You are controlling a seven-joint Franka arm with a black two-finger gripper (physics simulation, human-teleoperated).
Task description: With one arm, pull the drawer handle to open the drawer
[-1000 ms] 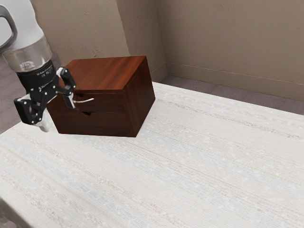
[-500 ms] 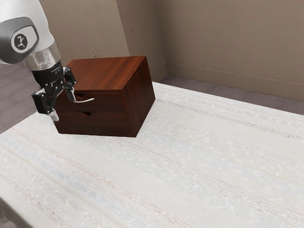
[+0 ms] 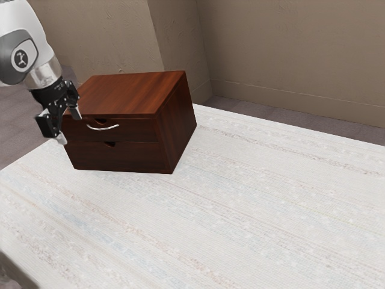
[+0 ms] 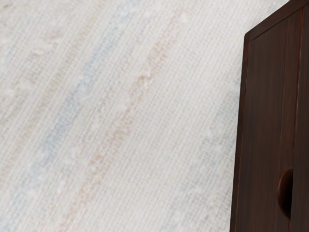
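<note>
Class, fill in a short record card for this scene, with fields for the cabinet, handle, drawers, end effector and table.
cabinet: dark wooden box with two drawers, standing on the table
handle: curved metal bar on the upper drawer front
drawers: both look flush with the front, not pulled out
end effector: open, at the cabinet's front corner on the exterior view's left, not gripping the handle
table: pale woven-look surface

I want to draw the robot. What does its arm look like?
The arm is white and rounded, with a grey round cap that bears a small mark. Below it comes a shiny silver ring, then a black gripper with pale fingertips.
</note>
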